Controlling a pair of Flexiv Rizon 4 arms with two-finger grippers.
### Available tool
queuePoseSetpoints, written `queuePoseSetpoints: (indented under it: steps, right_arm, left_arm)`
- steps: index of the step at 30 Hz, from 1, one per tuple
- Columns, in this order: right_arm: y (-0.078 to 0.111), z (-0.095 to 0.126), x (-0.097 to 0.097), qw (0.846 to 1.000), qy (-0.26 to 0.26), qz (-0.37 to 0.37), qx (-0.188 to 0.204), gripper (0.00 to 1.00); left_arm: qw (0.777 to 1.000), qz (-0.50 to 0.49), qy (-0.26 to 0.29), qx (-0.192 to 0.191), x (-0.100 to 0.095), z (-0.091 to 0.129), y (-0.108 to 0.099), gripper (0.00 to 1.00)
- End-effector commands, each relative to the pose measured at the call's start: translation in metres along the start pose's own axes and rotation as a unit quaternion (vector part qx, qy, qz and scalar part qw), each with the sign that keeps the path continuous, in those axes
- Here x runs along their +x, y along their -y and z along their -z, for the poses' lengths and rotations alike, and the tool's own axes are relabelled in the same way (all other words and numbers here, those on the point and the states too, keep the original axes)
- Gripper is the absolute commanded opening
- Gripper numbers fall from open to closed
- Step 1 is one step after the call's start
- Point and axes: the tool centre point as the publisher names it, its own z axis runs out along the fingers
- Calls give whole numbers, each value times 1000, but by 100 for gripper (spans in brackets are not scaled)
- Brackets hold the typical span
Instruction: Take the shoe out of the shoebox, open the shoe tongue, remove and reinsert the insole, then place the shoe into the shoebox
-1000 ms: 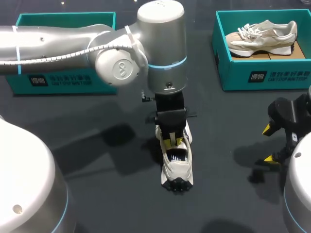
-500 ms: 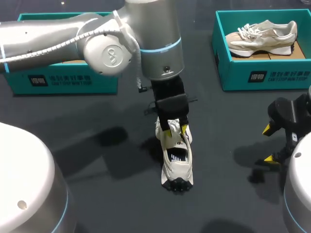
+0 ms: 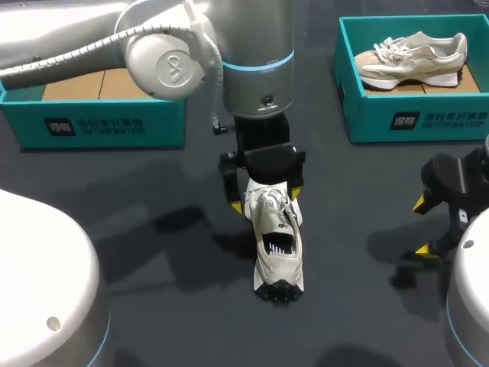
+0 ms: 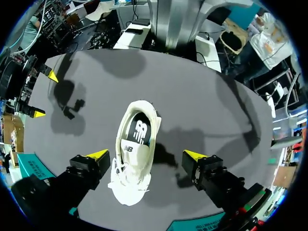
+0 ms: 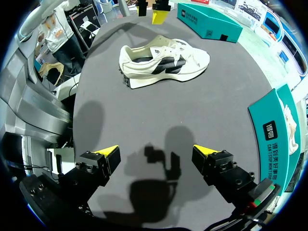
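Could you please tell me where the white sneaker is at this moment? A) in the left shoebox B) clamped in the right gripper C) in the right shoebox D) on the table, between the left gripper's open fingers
D: the white sneaker lies on the table, with the left gripper open, fingers apart at either side of its laced front.
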Motion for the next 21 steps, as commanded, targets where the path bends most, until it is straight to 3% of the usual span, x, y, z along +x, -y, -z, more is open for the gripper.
queuePoseSetpoints:
  steps: [1,3,5,15,19,20,21]
  right_arm:
    - [0,0,1,1000,1,0,1,100]
    - [0,0,1,1000,1,0,1,100]
    - [0,0,1,1000,1,0,1,100]
    - [0,0,1,1000,1,0,1,100]
    - [0,0,1,1000,1,0,1,100]
    - [0,0,1,1000,1,0,1,100]
    - [0,0,1,1000,1,0,1,100]
  left_arm:
    - [994,103,7,33,0,-7,3,100]
    - [969,244,31,15,0,-6,11,100]
    - [931,349,91,-63,2,-1,14,100]
    - [931,349,91,-63,2,-1,14,100]
    - [896,434,92,-30,4,-6,29,100]
    - [880,466,90,-26,4,-6,37,100]
    - [849,518,95,-34,2,-5,42,100]
